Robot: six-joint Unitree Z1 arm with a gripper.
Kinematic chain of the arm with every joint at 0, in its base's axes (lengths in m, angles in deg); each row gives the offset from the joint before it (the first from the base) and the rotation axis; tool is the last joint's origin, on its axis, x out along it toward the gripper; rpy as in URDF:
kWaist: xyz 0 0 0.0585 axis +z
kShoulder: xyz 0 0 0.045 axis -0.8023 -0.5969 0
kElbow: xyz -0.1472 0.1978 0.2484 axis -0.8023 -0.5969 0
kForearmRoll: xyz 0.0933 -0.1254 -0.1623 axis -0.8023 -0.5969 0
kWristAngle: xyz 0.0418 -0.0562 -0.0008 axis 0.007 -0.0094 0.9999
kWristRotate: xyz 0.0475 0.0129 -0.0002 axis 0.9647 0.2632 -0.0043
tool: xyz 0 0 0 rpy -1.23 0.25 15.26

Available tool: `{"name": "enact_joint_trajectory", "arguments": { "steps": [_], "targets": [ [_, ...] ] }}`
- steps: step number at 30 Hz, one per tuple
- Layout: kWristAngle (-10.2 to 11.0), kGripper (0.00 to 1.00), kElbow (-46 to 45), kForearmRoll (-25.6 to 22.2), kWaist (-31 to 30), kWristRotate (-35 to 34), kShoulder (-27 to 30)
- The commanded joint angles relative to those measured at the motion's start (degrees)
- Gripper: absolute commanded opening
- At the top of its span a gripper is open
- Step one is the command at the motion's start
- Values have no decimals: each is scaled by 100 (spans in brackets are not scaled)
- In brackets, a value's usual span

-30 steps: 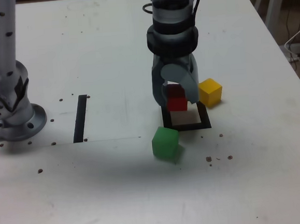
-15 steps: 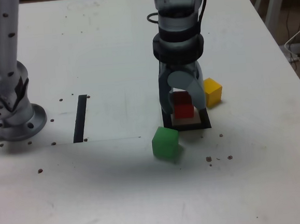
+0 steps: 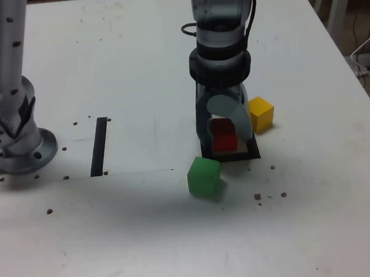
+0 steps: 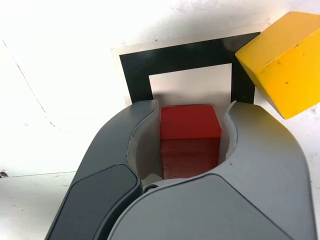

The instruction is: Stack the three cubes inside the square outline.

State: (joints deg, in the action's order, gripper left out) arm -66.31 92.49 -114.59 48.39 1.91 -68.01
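My gripper (image 3: 224, 142) is shut on the red cube (image 3: 223, 137), (image 4: 190, 131), holding it low over the pale centre of the square outline (image 3: 253, 153), (image 4: 180, 57). Whether the cube touches the surface I cannot tell. The yellow cube (image 3: 260, 114), (image 4: 282, 62) sits just outside the outline, at its far corner on the exterior view's right. The green cube (image 3: 204, 176) rests on the table in front of the outline, slightly to the exterior view's left.
A straight black strip (image 3: 100, 146) lies on the white table (image 3: 115, 67) to the exterior view's left. The arm's grey base (image 3: 12, 136) stands at the left edge. Small dark specks dot the tabletop near the front.
The gripper has come down with the red cube, from higher up to low over the outline's centre. The green and yellow cubes have stayed put.
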Motion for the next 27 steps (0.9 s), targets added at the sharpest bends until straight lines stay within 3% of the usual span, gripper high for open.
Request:
{"name": "enact_joint_trajectory", "arguments": {
  "steps": [1, 15, 27],
  "targets": [
    [19, 32, 7, 25, -5, -13, -22],
    [60, 45, 84, -74, -5, -68, -24],
    [80, 70, 123, -253, 12, -84, -59]
  ]
}}
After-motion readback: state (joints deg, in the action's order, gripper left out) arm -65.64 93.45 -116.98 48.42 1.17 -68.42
